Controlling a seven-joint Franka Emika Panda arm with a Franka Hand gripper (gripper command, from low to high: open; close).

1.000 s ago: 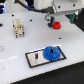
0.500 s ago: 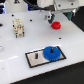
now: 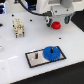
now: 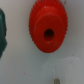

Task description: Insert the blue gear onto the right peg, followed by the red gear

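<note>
The blue gear point(image 3: 51, 53) lies flat on the right end of the black-rimmed white plate point(image 3: 32, 60), seated around the right peg point(image 3: 50, 49), whose dark tip shows at the gear's centre. The shorter post point(image 3: 36, 55) stands bare on the plate's left part. The red gear point(image 3: 57, 24) lies on the white table behind the plate. It takes up the upper middle of the wrist view point(image 4: 47, 27), with its hub hole facing up. My gripper point(image 3: 54, 20) hovers just above the red gear, open and empty. No finger touches the gear in the wrist view.
A beige block point(image 3: 18, 27) with dark slots stands at the exterior view's left. A dark green shape point(image 4: 2, 35) sits at the wrist picture's edge beside the red gear. The table's front edge point(image 3: 30, 77) runs close below the plate.
My gripper has come slightly lower over the red gear. The blue gear and the red gear have not moved.
</note>
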